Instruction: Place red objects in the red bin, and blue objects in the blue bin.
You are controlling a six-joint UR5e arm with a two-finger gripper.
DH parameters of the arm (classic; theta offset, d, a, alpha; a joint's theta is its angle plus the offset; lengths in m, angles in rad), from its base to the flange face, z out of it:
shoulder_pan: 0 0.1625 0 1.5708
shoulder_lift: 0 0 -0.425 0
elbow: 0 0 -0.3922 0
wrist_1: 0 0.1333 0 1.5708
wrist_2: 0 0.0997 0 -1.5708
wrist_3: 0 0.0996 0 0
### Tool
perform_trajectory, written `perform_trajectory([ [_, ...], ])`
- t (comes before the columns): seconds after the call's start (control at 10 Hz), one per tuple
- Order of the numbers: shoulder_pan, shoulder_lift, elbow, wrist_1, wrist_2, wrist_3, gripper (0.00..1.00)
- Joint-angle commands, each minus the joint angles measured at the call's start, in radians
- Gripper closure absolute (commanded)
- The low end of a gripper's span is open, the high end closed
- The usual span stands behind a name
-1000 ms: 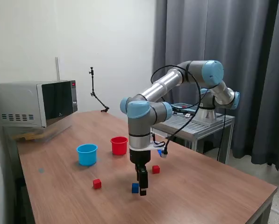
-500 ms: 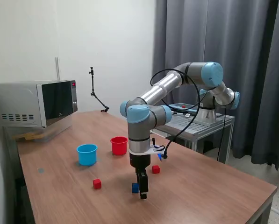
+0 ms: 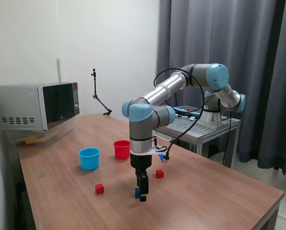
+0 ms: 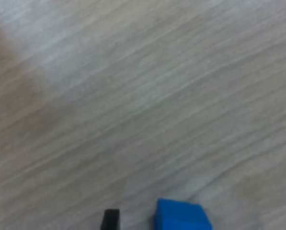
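Gripper (image 3: 143,195) pointing down over the wooden surface (image 3: 214,196), open, holding nothing, straddling a blue cube (image 3: 138,192) sitting between its fingers. Red cubes lying apart: one (image 3: 99,189) toward the exterior view's left, one (image 3: 159,174) behind. Blue cup (image 3: 89,158) and red cup (image 3: 121,149) standing side by side, farther back.

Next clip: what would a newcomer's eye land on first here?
First, the silver and light blue arm bent over the wooden table, its gripper down at the surface around a small blue cube; the wrist view shows that cube between the fingertips, jaws open. Next, the light blue cup and red cup side by side behind it, with two red cubes on the table.
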State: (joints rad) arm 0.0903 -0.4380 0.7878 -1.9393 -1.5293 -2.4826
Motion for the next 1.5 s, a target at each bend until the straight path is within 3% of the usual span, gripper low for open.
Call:
perform_trajectory([
  [0.0,-0.004,-0.004,0.007,0.0,-0.015,-0.001,0.0],
  [1.4,-0.007,-0.018,0.019,0.01,-0.012,0.024,0.0],
])
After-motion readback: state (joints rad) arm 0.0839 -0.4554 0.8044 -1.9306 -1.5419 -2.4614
